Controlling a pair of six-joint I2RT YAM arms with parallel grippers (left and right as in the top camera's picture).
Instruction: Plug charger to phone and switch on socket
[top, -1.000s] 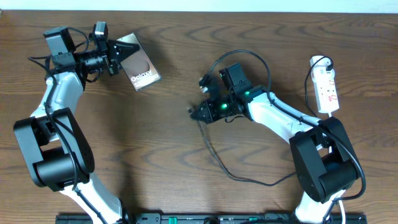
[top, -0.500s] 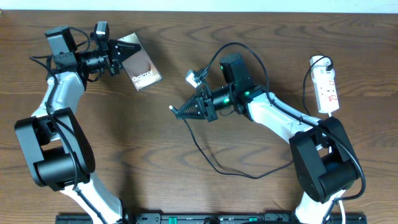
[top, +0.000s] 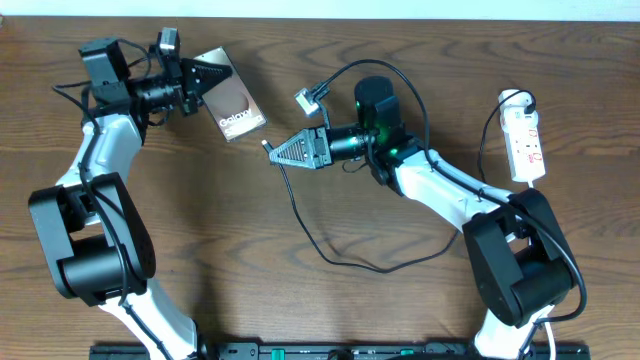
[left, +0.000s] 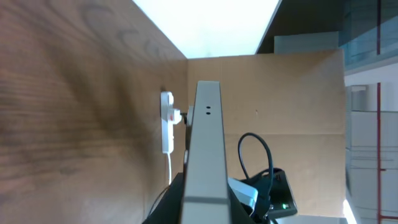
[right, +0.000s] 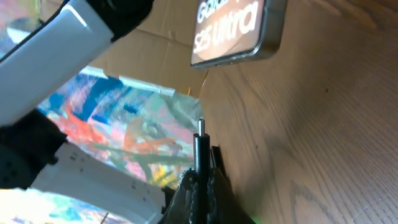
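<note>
Above the wooden table (top: 210, 260), the left gripper (top: 204, 80) at the far left corner is clamped on one short end of the phone (top: 233, 100). The phone's glossy face with its white "Galaxy" lettering is turned up, and its free end points toward the middle. Near the centre, the right gripper (top: 274, 152) has its jaws closed on the charger (right: 199, 152). The small plug tip (right: 200, 126) sticks out beyond the fingers (right: 208, 186), aimed at the phone's free end and just apart from it. The black cable trails in a loop across the wood. Far right lies the white power strip (top: 525, 135) with its red marks.
</note>
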